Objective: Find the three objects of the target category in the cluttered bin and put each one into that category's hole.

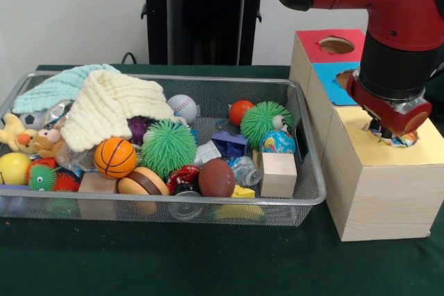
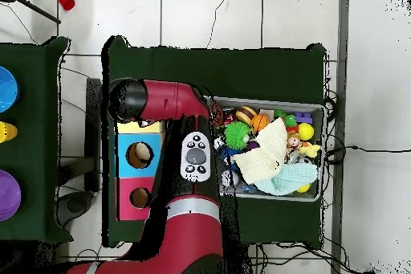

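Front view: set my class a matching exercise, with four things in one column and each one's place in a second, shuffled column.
Things:
1. cream knitted cloth
2. wooden block
3. baseball
4. gripper

Places:
A. over the yellow-topped box
B. draped across the wire bin's left half
C. by the bin's right front corner
D. toward the bin's far rim, beside the cloth

Pairs: 1-B, 2-C, 3-D, 4-A.
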